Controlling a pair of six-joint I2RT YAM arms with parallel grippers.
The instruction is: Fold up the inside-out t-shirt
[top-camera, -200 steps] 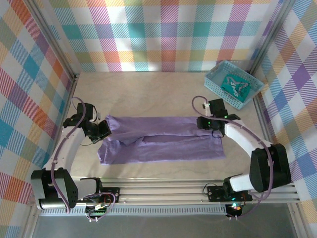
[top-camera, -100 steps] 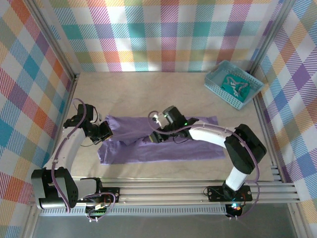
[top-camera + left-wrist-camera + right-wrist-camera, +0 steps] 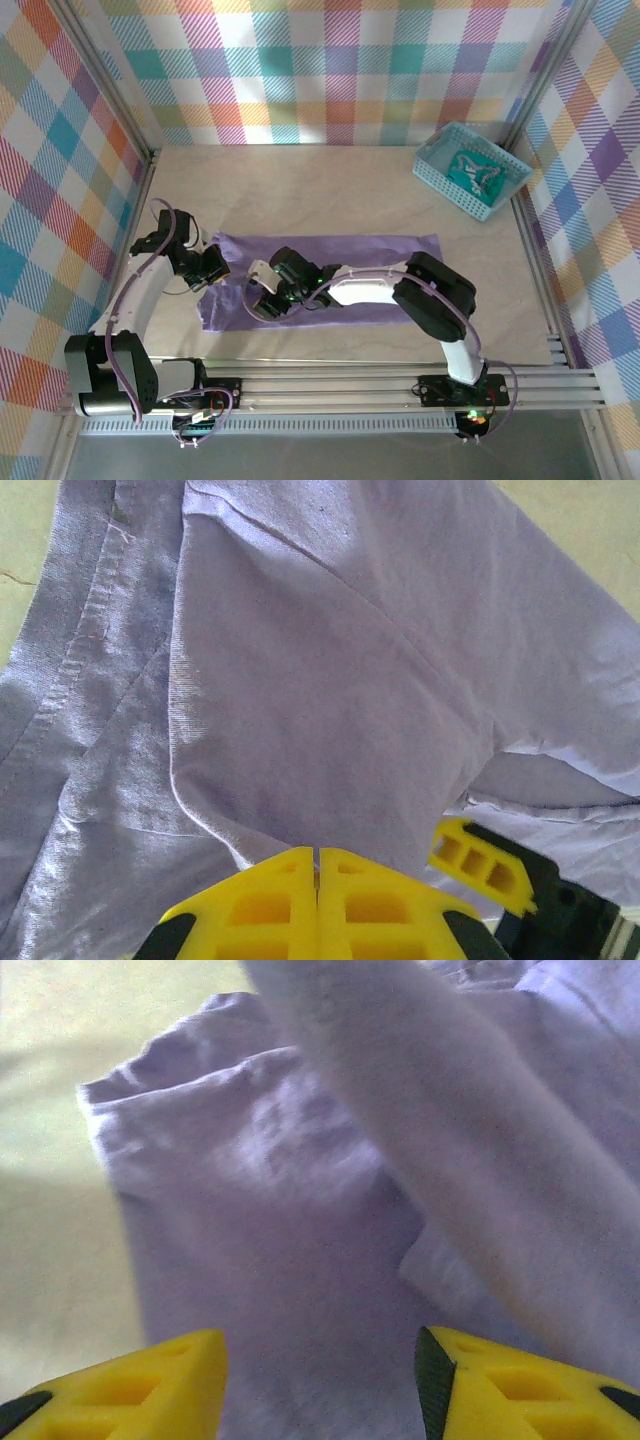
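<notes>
Inside-out t-shirt [image 3: 370,247]: right claw [image 3: 258,294], released, swept from right end to left half; left claw [image 3: 211,268] clenched on edge

Pastel plaid walls [image 3: 330,70] close off the top, left and right of the frame. A pale, faintly veined tabletop [image 3: 330,190] fills the middle under soft, even light. An aluminium rail [image 3: 340,385] crosses the bottom, with grey floor [image 3: 560,450] below it.

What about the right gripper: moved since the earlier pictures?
Yes. The right gripper has swept left across the t-shirt, away from the teal basket, toward the left gripper.
</notes>
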